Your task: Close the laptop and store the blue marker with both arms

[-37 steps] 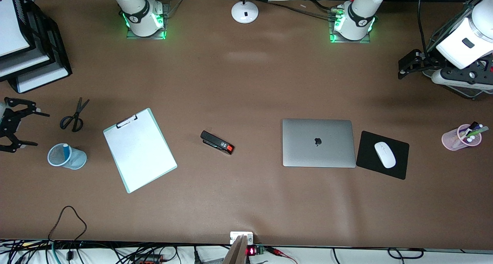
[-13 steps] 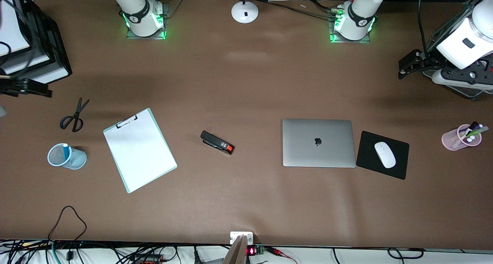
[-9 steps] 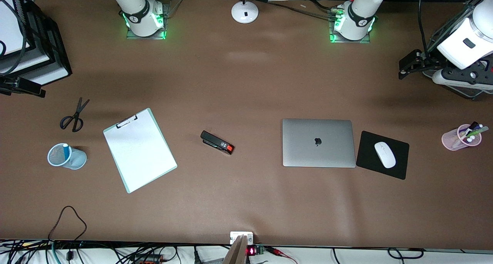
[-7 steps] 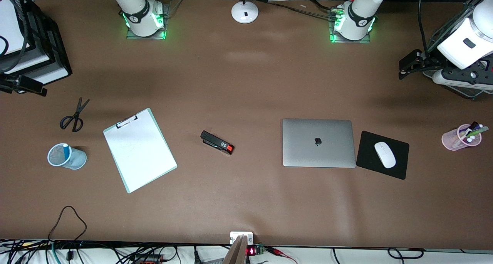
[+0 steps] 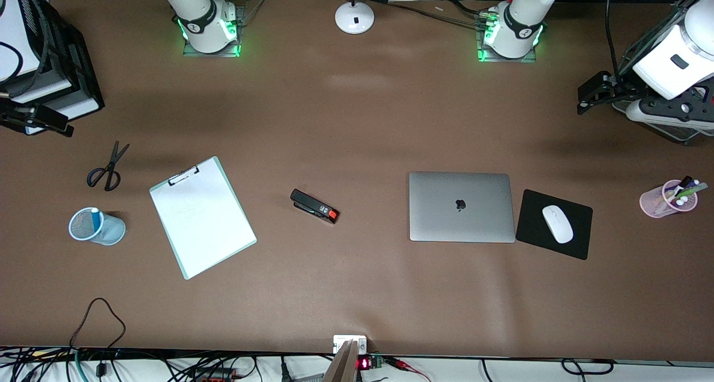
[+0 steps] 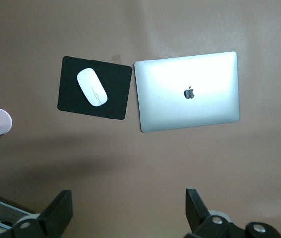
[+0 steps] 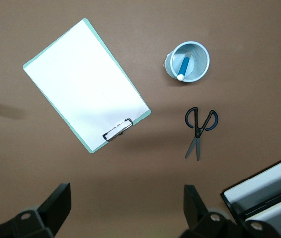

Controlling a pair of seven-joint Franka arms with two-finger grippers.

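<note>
The laptop lies shut on the brown table, lid up with the dark logo showing; the left wrist view also shows the laptop. The blue marker stands in a light-blue mesh cup toward the right arm's end, white cap up, and appears as the blue marker in the right wrist view. My left gripper hangs open and empty high over the left arm's end of the table. My right gripper is open and empty over the table beside the black paper trays.
A black mouse pad with a white mouse lies beside the laptop. A pink cup of markers stands toward the left arm's end. A stapler, clipboard, scissors, stacked trays and lamp base are also on the table.
My right gripper has risen from beside the mesh cup and pulled back to the paper trays, shifting only slightly in the last second. The left arm, laptop and marker have not moved.
</note>
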